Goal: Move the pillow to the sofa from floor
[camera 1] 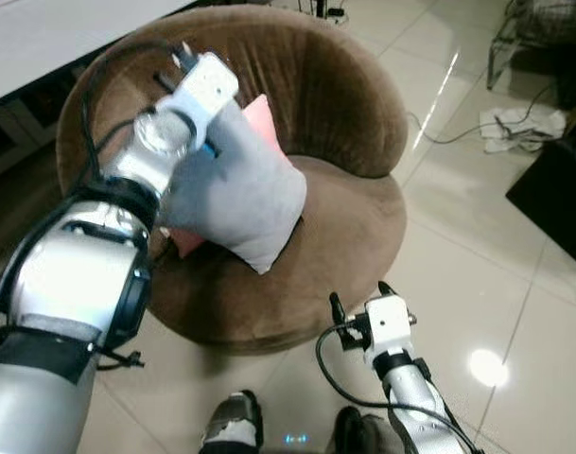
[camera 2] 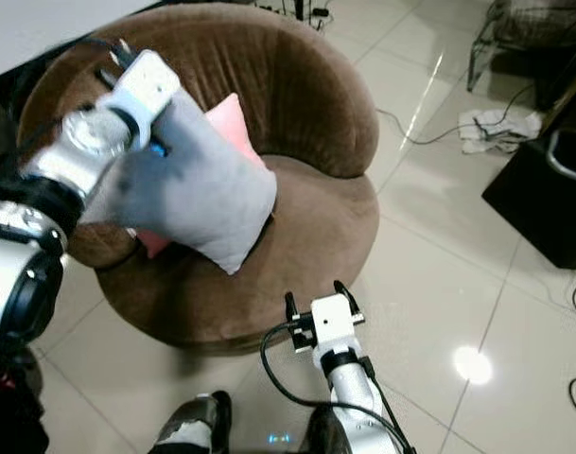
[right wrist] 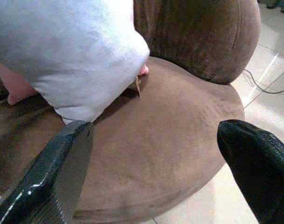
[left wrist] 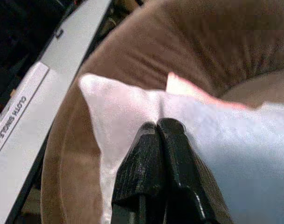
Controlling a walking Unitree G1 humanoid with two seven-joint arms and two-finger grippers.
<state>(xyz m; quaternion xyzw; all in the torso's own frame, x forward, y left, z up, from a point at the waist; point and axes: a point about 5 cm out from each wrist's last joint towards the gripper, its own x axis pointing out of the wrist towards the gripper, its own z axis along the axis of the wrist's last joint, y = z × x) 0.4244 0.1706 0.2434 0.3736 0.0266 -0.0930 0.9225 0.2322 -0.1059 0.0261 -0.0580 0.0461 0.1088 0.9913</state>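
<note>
Upper left of the frame, the left gripper (left wrist: 156, 128) pinches the soft grey pillow (camera 1: 240, 194) over the round brown velvet sofa (camera 1: 344, 218); a pink cushion (camera 1: 264, 118) lies behind. Lower centre, the right gripper (camera 1: 360, 301) hangs spread wide.

Pink pillow (camera 1: 261, 118) mostly behind white pillow (camera 1: 240, 194)

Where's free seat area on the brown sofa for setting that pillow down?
Free: the seat's front and right part, between the grey pillow and the front rim by the open right tool. Crowded: back left, where a pink pillow sits behind the grey one, held by the shut left tool.
</note>
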